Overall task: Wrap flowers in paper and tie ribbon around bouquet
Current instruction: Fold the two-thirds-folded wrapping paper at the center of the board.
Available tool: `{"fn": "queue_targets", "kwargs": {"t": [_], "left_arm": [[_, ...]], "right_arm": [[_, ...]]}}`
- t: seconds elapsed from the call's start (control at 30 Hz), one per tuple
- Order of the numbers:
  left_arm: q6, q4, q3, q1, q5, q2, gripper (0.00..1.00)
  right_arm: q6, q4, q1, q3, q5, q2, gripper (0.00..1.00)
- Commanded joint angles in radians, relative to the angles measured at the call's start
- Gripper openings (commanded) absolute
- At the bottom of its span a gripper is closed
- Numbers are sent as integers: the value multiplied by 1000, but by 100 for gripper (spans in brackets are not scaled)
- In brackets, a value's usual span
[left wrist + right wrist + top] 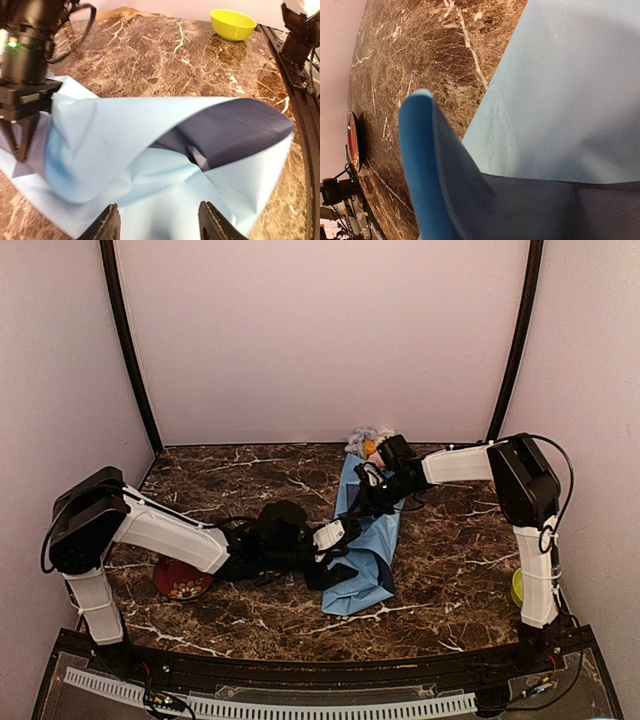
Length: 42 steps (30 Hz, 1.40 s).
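Right hand [21, 150] pinching paper [125, 130] flap; left hand [160, 222] spread over fold (no grip apparent). Risk: thin sheet tears or springs open if tugged, flowers [368, 443] slide out.

Brown marble-patterned table [455, 570] carries light-blue paper [370, 585] centre, red patterned dish [180, 582] left, yellow bowl [233, 24] right
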Motion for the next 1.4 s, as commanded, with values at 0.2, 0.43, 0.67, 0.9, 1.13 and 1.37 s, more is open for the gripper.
{"fn": "queue_targets", "kwargs": {"t": [0.2, 0.43, 0.67, 0.9, 1.13, 1.37], "left_arm": [[54, -158, 29, -7, -80, 47, 44], [81, -167, 8, -21, -9, 89, 44], [75, -103, -49, -20, 28, 101, 42], [54, -44, -97, -21, 41, 64, 45], [18, 25, -176, -26, 74, -57, 54], [17, -15, -215, -45, 56, -180, 55]], "right_arm": [[-9, -6, 41, 66, 16, -10, 0], [62, 80, 55, 68, 5, -60, 0], [164, 197, 58, 108, 48, -17, 0], [238, 285, 62, 124, 98, 65, 0], [263, 319, 72, 124, 74, 151, 0], [261, 292, 77, 178, 63, 222, 0]]}}
